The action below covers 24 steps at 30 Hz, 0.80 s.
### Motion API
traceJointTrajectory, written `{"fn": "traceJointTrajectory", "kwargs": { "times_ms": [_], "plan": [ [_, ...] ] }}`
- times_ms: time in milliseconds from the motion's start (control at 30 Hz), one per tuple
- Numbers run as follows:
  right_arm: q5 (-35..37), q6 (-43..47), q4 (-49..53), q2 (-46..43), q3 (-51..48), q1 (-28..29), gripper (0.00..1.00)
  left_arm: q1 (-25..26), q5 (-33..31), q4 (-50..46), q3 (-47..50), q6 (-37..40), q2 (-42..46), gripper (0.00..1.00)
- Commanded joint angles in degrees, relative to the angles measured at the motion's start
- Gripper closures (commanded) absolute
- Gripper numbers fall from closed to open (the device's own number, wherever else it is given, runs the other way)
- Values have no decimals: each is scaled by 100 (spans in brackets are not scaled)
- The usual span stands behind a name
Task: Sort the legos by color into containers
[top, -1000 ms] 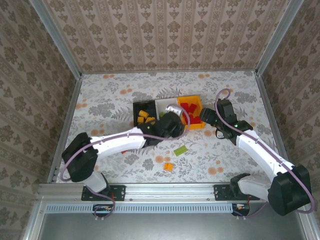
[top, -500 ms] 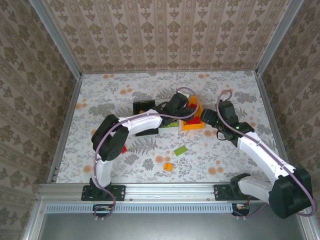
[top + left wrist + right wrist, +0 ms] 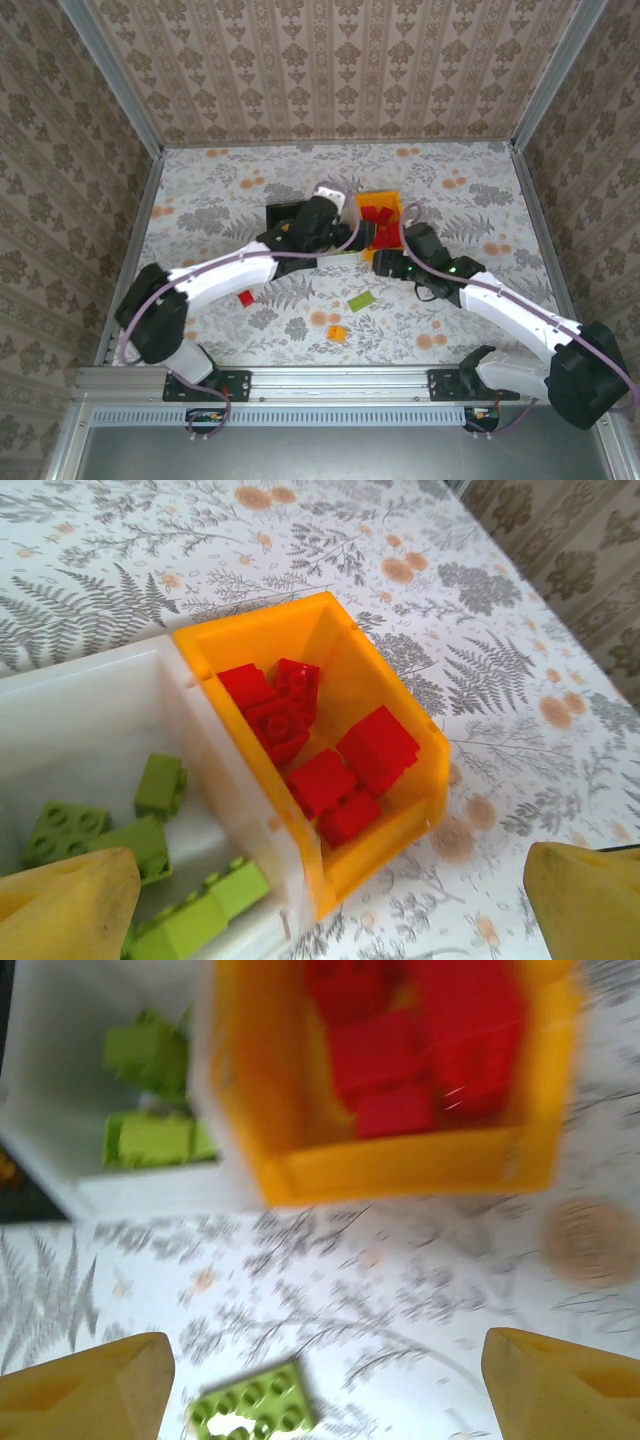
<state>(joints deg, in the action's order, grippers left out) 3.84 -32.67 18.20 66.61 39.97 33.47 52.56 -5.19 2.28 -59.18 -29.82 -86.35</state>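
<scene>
The left end effector (image 3: 325, 900) is wide open and empty over the orange bin (image 3: 400, 695) of red legos (image 3: 330, 750). The right end effector (image 3: 320, 1380) is wide open above a flat green lego (image 3: 361, 300). It lies on the worktop (image 3: 480, 200), its long side slanting up to the right.

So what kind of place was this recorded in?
Probably a lab test cell dressed to look domestic: aluminium framing around wallpapered panels, a floral-covered table, and two robot arms bolted to a rail at its near edge.

Legos (image 3: 320, 780) inside two adjoining containers (image 3: 372, 670)
</scene>
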Motion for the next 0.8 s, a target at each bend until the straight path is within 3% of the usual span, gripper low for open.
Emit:
{"fn": "traceJointTrajectory", "kwargs": {
  "times_ms": [0, 67, 133, 200, 533, 767],
  "plan": [
    [-96, 272, 80, 436, -1, 592, 18, 189, -298, -189, 654, -309, 689, 0],
    [17, 358, 102, 829, 117, 985, 15, 295, -491, -411, 1057, -437, 1188, 0],
    [134, 426, 152, 1175, 257, 1283, 4, 379, -714, -712, 1386, -600, 1642, 0],
    [356, 445, 231, 1553, 389, 1515, 1, 427, -862, -914, 1749, -760, 2063, 0],
    [871, 589, 741, 2458, 801, 1754, 5, 434, -1439, -1811, 2650, -1384, 3543, 0],
    [865, 637, 731, 2878, 871, 1759, 17, 372, -1580, -2075, 2784, -1467, 3867, 0]
  ]
}}
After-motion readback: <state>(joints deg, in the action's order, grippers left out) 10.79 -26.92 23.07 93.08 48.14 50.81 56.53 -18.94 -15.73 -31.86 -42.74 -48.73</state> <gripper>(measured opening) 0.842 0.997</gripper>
